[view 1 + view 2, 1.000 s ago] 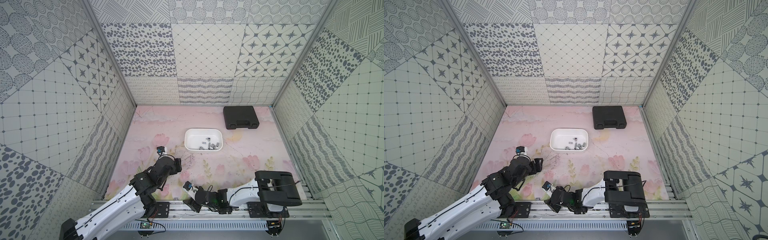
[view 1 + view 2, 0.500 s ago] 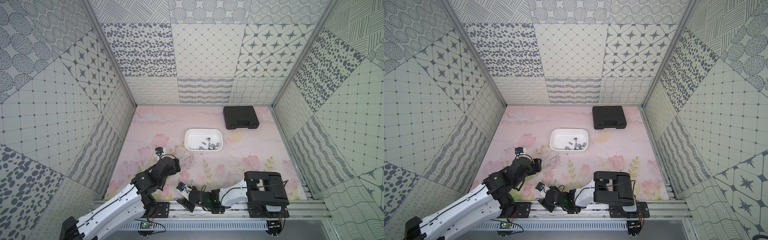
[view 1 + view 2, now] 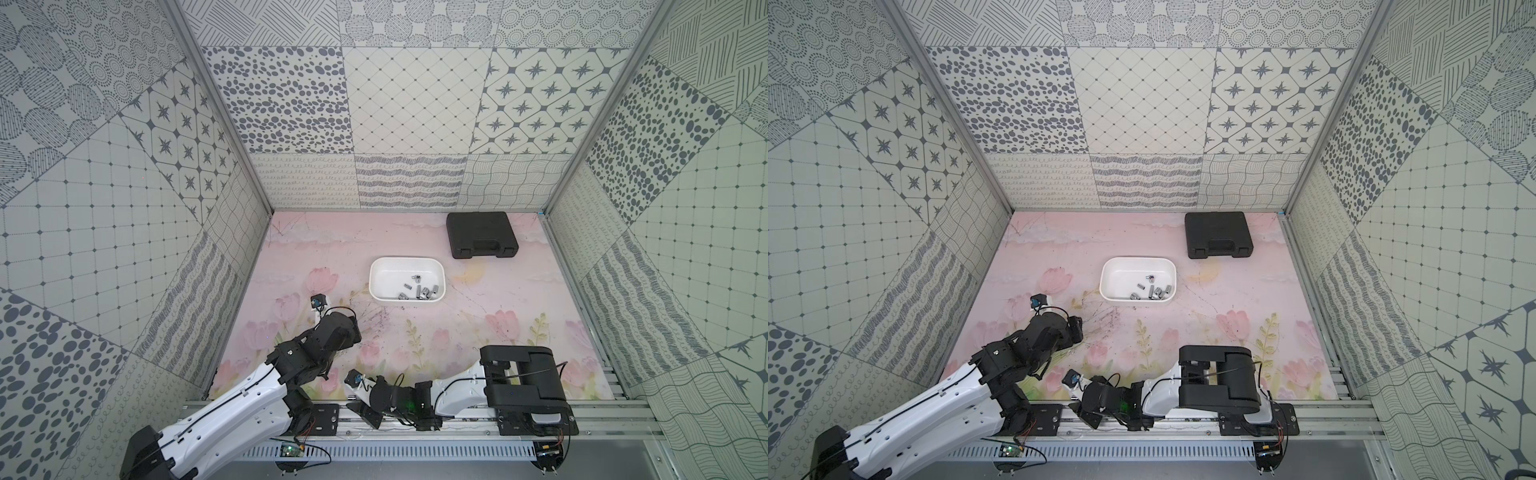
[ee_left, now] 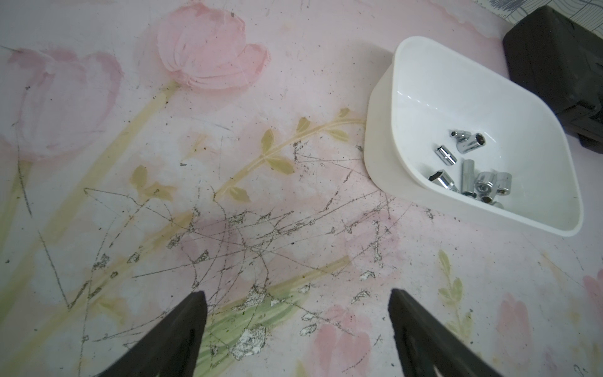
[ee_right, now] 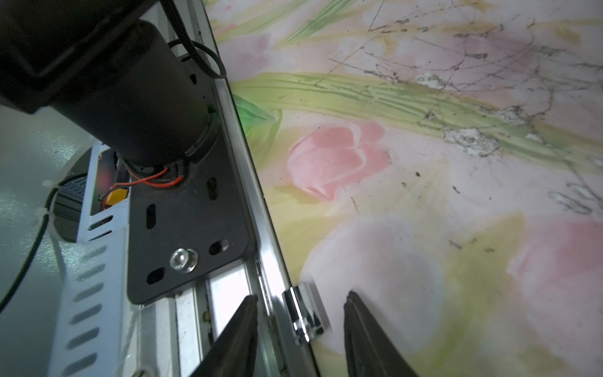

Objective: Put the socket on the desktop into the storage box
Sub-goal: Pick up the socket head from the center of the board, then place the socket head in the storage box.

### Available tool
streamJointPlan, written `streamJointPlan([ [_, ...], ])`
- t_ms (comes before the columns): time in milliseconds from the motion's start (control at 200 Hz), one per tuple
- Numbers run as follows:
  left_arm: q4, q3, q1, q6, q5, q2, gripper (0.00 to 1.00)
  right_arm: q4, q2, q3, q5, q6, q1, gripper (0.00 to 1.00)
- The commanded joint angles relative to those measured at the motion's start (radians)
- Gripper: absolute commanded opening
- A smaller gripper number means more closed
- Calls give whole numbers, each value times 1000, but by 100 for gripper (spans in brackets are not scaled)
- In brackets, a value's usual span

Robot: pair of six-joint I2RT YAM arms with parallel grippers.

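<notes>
Socket (image 5: 305,315): short chrome cylinder, mirror-bright, with a stepped end; at the near edge of the bench (image 3: 519,299), just beside the metal rail (image 5: 261,209). It is outside the storage box and well apart from it.
Right tool (image 5: 301,294): jaws apart, one finger on each side of the socket, with a gap showing on both sides; nothing gripped.
Left tool (image 4: 297,292): jaws spread wide over bare, scratched bench; nothing between them.
Storage box (image 3: 388,276): white shallow tub with rounded corners and a smooth rim, mid-bench; also seen in the left wrist view (image 4: 456,98).
Box contents: loose sockets (image 4: 470,176), chrome, of mixed sizes, clustered toward one end; the other end is bare white.
Black case (image 3: 481,235): closed, moulded handle facing the robot, near the back wall on the robot's right, beyond the box and apart from it.
Bench surface: pink with a tulip print, heavily scored in front of the left tool.
</notes>
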Motion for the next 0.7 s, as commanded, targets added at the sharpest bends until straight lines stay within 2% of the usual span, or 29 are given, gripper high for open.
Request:
streamJointPlan([
  [0, -34, 11, 1, -9, -28, -1, 92, -25, 20, 18, 31, -19, 9, 41],
  [510, -43, 5, 1, -26, -47, -17, 92, -82, 4, 7, 128, -33, 36, 20],
  [690, -43, 5, 2, -25, -47, -14, 92, -65, -24, -16, 155, -35, 36, 16],
])
